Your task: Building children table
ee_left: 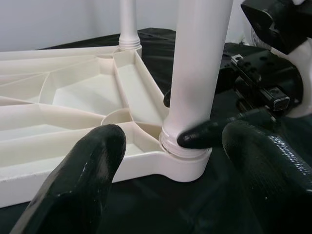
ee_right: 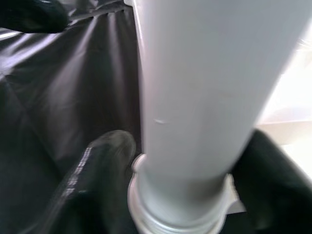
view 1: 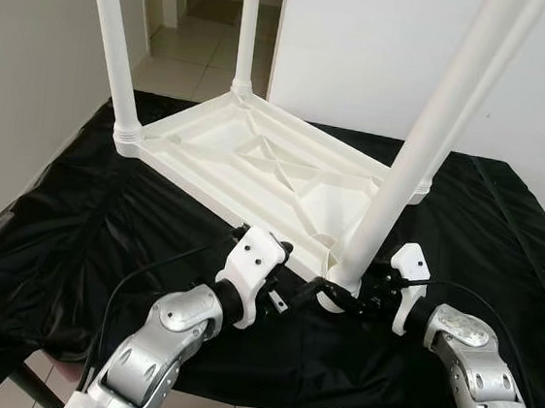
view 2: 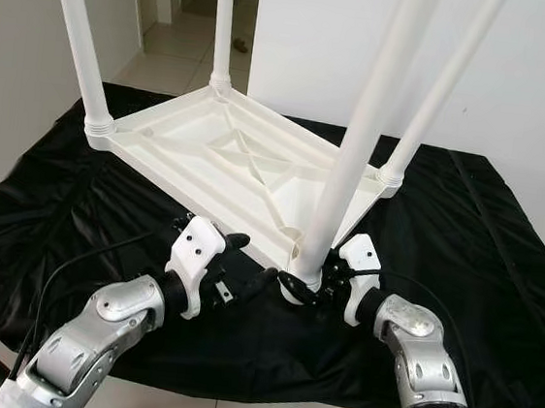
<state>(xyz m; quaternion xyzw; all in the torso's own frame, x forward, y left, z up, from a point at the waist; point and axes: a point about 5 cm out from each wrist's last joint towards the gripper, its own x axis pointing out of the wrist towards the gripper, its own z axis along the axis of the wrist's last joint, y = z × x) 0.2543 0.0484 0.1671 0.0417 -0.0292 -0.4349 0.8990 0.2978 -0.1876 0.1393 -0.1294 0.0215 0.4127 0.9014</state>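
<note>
A white plastic children's table (view 1: 220,167) lies upside down on a black cloth, with its legs pointing up. The nearest leg (view 1: 426,132) stands in the table's front corner socket. My right gripper (view 1: 341,295) is open around the base of this leg, with a black finger (ee_right: 100,170) on each side of it. My left gripper (view 1: 297,271) is open just left of the same corner. Its fingertips (ee_left: 83,180) are spread in front of the table's edge, touching nothing.
Black cloth (view 1: 65,231) covers the work surface and hangs over its front edge. The other legs (view 1: 113,51) rise at the far corners. A white wall (view 1: 367,48) stands behind, with a doorway and tiled floor (view 1: 197,45) at the back left.
</note>
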